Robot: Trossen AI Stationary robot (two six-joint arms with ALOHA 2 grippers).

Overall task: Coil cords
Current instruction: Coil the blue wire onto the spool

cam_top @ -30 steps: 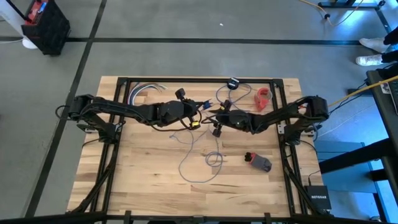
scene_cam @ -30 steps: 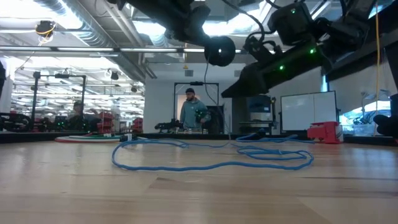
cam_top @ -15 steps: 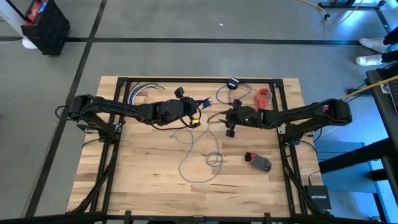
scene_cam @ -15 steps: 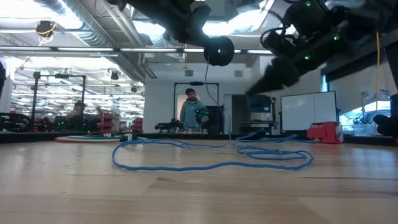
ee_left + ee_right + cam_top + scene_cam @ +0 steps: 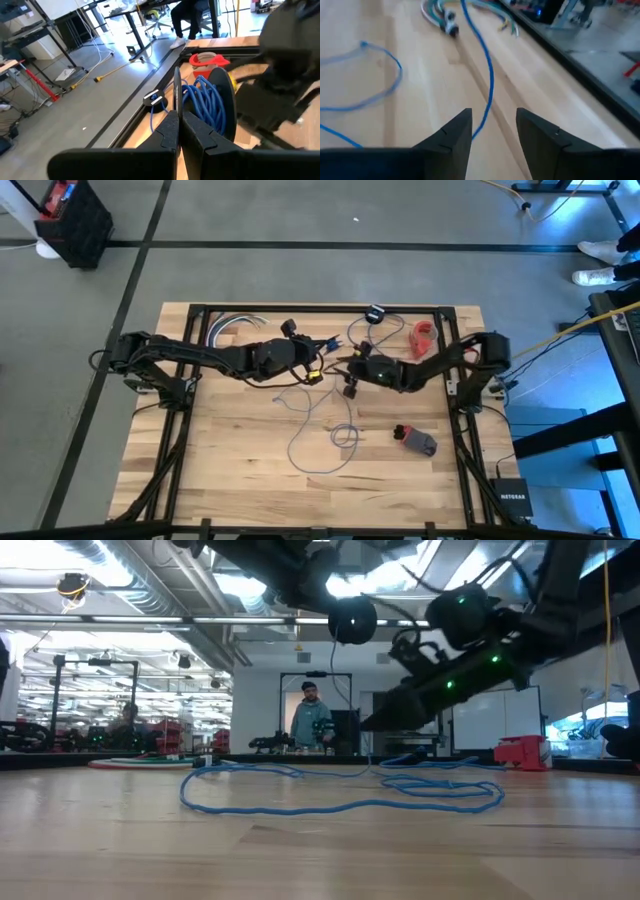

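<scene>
Blue cord (image 5: 318, 442) lay slack at six o'clock while our left gripper (image 5: 178, 131) pinched its spool and the right gripper (image 5: 492, 131), jaws wide, straddled a strand we judged might snag.

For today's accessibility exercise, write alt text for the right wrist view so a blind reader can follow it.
The right gripper hangs open over a pale wooden table, with a thin blue cord running between its two dark fingers. The cord also lies in a loose loop on the table, and a bundle of cables lies farther off.
</scene>
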